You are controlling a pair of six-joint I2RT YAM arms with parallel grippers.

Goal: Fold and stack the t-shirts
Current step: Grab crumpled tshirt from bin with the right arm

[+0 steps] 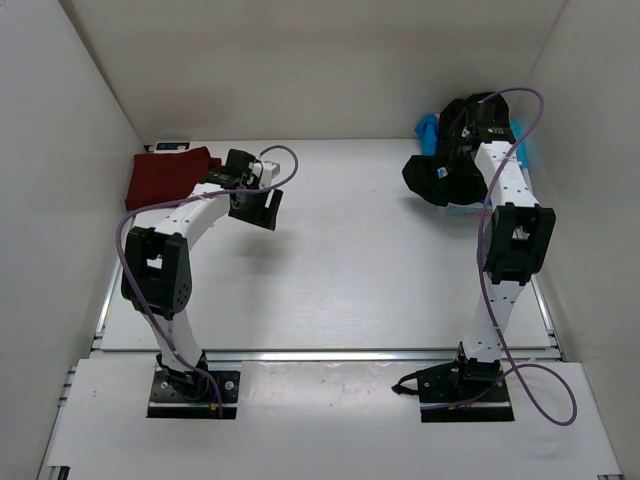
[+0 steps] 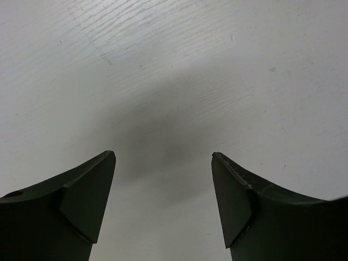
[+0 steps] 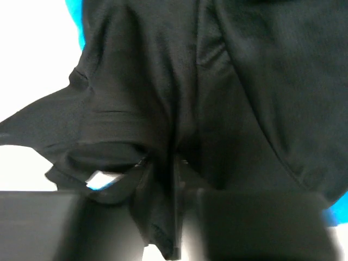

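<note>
There is one table (image 1: pixel 340 270). Three t-shirts show, one of each colour: one dark red t-shirt (image 1: pixel 165 178) at the table's far left corner, one black t-shirt (image 1: pixel 440 180) over the table's far right part, and one light blue t-shirt (image 1: pixel 428 130) at the table's far right corner.

Two arms stand at the table's near edge, the left arm (image 1: pixel 165 265) and the right arm (image 1: pixel 510 245). Each has one gripper, so that makes two: the left gripper (image 2: pixel 163 156) and the right gripper (image 3: pixel 175 168).

There are two cables, the left purple cable (image 1: pixel 122 242) and the right purple cable (image 1: pixel 573 402).

One small dark thing (image 1: pixel 172 146) sits at the table's far left edge. I cannot tell what it is.

White arms (image 1: pixel 497 300) with black joints and purple cables (image 1: pixel 120 245).
</note>
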